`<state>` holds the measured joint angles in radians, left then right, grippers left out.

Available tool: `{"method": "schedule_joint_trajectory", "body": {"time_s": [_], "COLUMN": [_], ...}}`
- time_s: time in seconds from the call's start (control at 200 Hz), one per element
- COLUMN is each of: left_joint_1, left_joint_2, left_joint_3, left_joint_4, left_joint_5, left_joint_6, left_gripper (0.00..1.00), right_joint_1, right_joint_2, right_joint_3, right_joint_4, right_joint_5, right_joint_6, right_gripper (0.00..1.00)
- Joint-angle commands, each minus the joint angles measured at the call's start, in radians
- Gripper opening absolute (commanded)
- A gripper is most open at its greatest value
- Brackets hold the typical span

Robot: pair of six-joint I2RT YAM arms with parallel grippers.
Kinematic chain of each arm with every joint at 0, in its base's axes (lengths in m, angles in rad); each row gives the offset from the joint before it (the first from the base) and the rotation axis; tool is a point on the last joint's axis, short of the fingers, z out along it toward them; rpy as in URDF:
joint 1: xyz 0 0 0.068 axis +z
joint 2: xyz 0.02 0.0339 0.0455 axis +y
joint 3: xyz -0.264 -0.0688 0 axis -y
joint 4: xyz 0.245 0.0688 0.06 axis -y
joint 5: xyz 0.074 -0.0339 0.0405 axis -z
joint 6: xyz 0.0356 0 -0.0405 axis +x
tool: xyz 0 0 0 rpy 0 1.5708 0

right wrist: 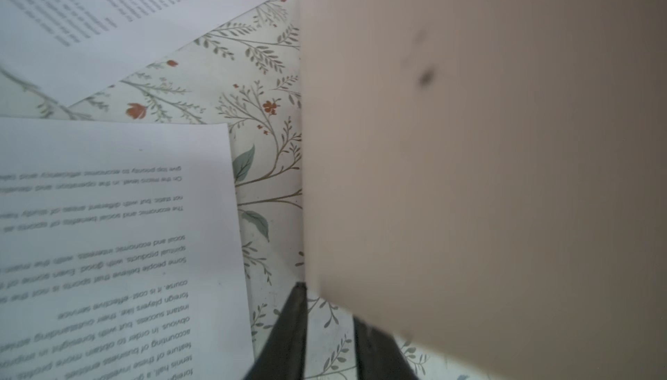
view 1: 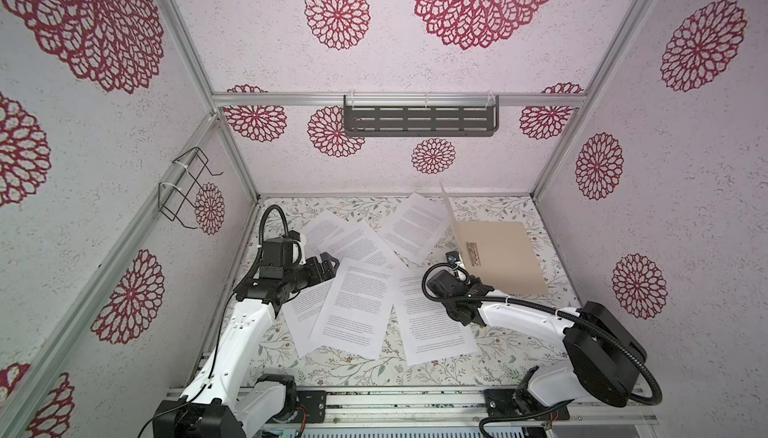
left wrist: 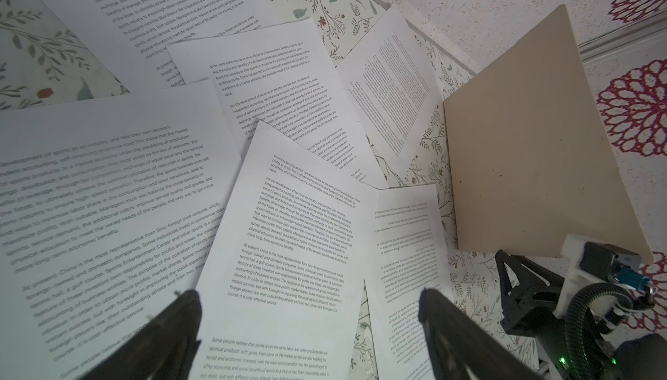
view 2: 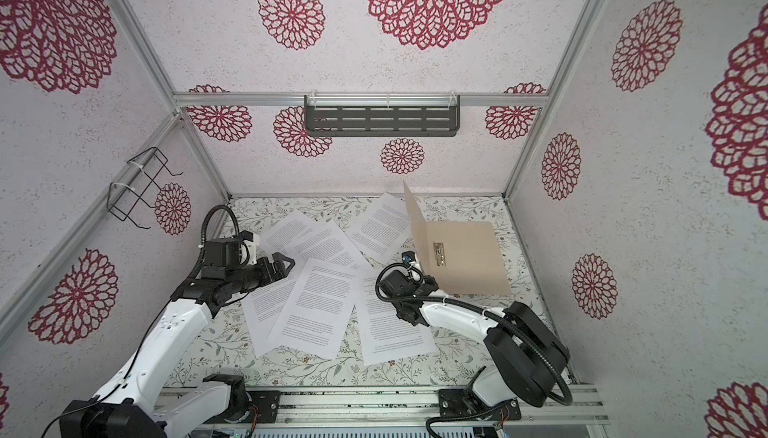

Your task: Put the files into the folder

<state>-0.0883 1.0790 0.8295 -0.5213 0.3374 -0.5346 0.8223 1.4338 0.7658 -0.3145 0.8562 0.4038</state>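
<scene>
Left gripper (view 1: 331, 264): wide apart, empty, over the files (view 1: 357, 307); nearer arm.
Folder (view 1: 505, 259): open to their right, one leaf raised.
Right gripper (right wrist: 327, 306): slightly parted beside that leaf.

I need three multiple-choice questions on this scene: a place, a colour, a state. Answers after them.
1. Where is the folder? A) on the right side of the table B) inside a drawer C) at the left front corner
2. What colour is it? A) white B) red C) tan
3. How is the left claw? A) shut on a sheet B) open above the sheets C) shut on the folder
Answers: 1 A, it lies right of the sheets; 2 C, plain tan cardboard; 3 B, fingers wide apart, nothing held.
</scene>
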Motion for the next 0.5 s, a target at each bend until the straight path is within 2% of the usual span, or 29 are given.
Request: {"method": "schedule_joint_trajectory", "body": {"time_s": [0.0, 0.09, 0.195, 0.275, 0.425, 0.495], "left_joint_1": [-0.01, -0.011, -0.012, -0.013, -0.014, -0.016], "left_joint_2": [-0.009, -0.016, -0.033, -0.053, -0.094, -0.108], "left_joint_3": [0.032, 0.04, 0.049, 0.057, 0.055, 0.064], "left_joint_4": [-0.005, -0.016, -0.03, -0.053, -0.08, -0.092], "left_joint_5": [-0.001, 0.002, 0.006, 0.016, 0.04, 0.06], "left_joint_6": [0.018, 0.016, 0.015, 0.013, -0.002, -0.022], "left_gripper": [0.97, 0.97, 0.97, 0.97, 0.97, 0.97], "right_joint_1": [0.005, 0.005, -0.007, -0.042, -0.065, -0.093], "right_joint_2": [-0.057, -0.069, -0.079, -0.057, -0.008, 0.043], "right_joint_3": [-0.016, -0.023, -0.031, -0.013, -0.002, 0.017], "right_joint_4": [0.009, 0.002, -0.018, -0.057, -0.02, -0.04], "right_joint_5": [-0.117, -0.173, -0.189, -0.205, -0.286, -0.319], "right_joint_6": [0.004, 0.017, 0.064, 0.1, 0.115, 0.142], "right_gripper": [0.41, 0.5, 0.7, 0.74, 0.81, 0.87]}}
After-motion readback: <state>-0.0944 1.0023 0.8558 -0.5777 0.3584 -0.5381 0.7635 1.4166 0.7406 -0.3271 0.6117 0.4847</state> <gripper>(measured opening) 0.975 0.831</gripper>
